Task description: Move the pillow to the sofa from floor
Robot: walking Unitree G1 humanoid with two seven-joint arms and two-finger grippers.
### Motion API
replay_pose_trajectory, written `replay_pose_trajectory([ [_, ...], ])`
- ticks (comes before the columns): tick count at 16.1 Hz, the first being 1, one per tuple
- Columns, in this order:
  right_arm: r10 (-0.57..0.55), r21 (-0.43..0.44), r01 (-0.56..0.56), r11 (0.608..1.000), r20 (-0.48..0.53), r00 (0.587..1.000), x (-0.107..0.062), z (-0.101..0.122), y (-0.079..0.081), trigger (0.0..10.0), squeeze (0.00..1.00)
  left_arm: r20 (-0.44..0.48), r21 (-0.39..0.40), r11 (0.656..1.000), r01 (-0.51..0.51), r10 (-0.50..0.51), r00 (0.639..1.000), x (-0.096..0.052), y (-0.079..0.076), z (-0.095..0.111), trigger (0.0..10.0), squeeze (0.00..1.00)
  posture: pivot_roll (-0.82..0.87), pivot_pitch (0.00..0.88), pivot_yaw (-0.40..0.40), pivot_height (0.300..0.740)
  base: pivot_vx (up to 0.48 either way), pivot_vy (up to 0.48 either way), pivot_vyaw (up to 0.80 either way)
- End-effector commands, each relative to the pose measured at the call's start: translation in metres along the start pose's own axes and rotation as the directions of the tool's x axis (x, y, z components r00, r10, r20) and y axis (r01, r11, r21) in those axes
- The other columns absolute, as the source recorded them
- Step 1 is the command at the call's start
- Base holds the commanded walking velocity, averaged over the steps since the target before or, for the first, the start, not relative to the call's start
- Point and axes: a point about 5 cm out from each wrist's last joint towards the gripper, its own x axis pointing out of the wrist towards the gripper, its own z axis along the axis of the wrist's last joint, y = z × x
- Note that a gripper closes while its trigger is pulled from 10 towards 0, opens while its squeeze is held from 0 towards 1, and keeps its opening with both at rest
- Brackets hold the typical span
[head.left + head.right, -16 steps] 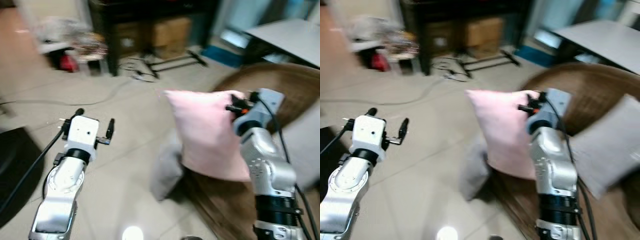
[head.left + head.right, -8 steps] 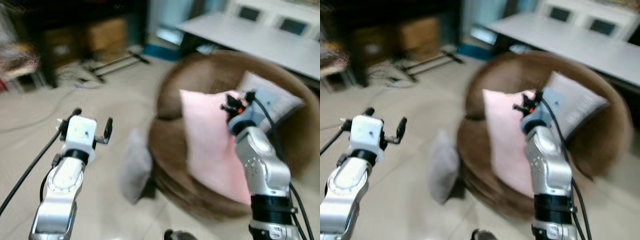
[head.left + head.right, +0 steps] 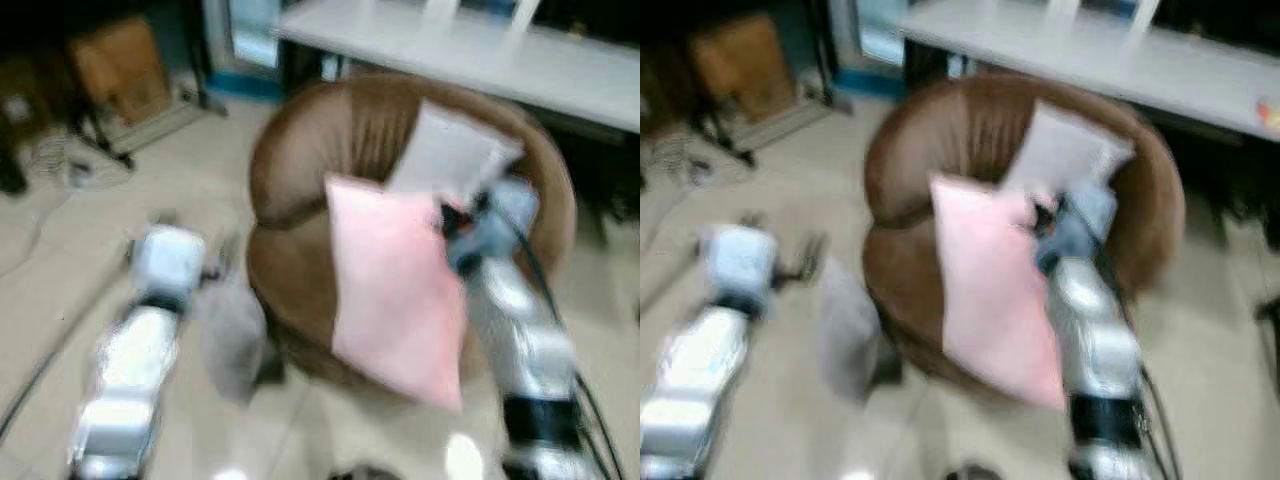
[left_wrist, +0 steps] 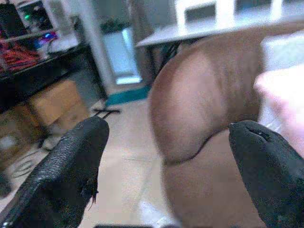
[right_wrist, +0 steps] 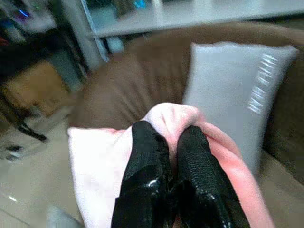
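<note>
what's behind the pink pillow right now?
Behind the pink pillow, pinched by the right hand, sit the brown sofa and a grey cushion on its seat. The pillow covers part of the seat and the cushion's lower edge.

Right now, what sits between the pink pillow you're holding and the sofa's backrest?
A grey pillow leans against the brown sofa backrest, just behind the pink pillow pinched in the right pincer, clearest in the right wrist view.
</note>
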Motion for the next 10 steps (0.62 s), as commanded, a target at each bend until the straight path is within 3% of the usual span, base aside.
replay_pose_trajectory([
  [1,0.079,-0.002,-0.079,0.997,0.073,0.994,0.0001,0.017,0.0168,10.0,0.0,-0.001,0.012,1.0,-0.014,0.014,1.0,-0.0029,0.0066,-0.0011,10.0,0.1,-0.06,0.0,-0.04,0.74,0.251,0.0,0.0],
  [9,0.092,0.011,-0.093,0.996,0.08,0.993,0.0016,0.0195,0.0178,10.0,0.0,-0.003,0.004,1.0,-0.008,0.008,1.0,-0.0064,0.0051,-0.0024,10.0,0.12,-0.04,0.0,-0.061,0.74,0.264,0.0,0.0],
  [10,0.087,0.016,-0.088,0.996,0.065,0.994,0.0024,0.0178,0.0173,10.0,0.0,-0.003,0.003,1.0,-0.009,0.009,1.0,-0.0067,0.0055,-0.0026,10.0,0.12,-0.04,0.0,-0.061,0.74,0.319,0.0,-0.8],
])
